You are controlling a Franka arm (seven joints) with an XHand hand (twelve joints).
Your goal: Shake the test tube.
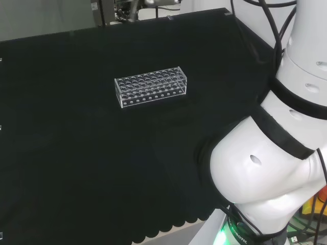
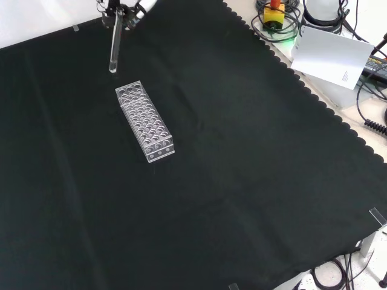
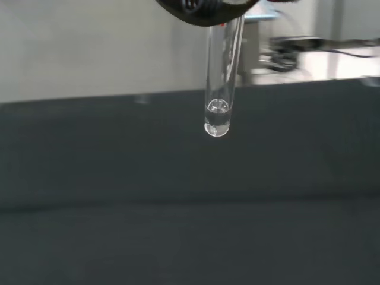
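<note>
**Tube held upright above the cloth, rack clear beside it**

While I go thru the head view first: the arm's white links (image 1: 265, 168) bulk up the right side, bent over the bench. A clear rack (image 1: 151, 86) sits alone mid-cloth, long axis running across the view w/ its right end a bit farther off. The black cloth (image 1: 76, 153) is bare on all sides of it.

Front view: the hand (image 2: 124, 11) comes in at the top edge, left of centre, fingers curled and pinched on the top of the test tube (image 2: 113, 48). Tube hangs near vertical, rounded end down, long axis up-down. Its lower end shows just above the rack's (image 2: 144, 121) far end in the view; whether it's over the rack or behind it I can't tell. Rack runs diagonally, far end upper left, near end lower right. Scalloped cloth edge (image 2: 314, 96) is well off to the right, w/ a white sheet (image 2: 329, 57) beyond it. Wide open cloth below and right of the rack.

Wrist view: dark part of the hand (image 3: 205, 9) grips the tube's (image 3: 219, 77) upper part. Tube hangs free w/ a little clear liquid (image 3: 217, 119) in the rounded bottom, dark cloth behind.
</note>
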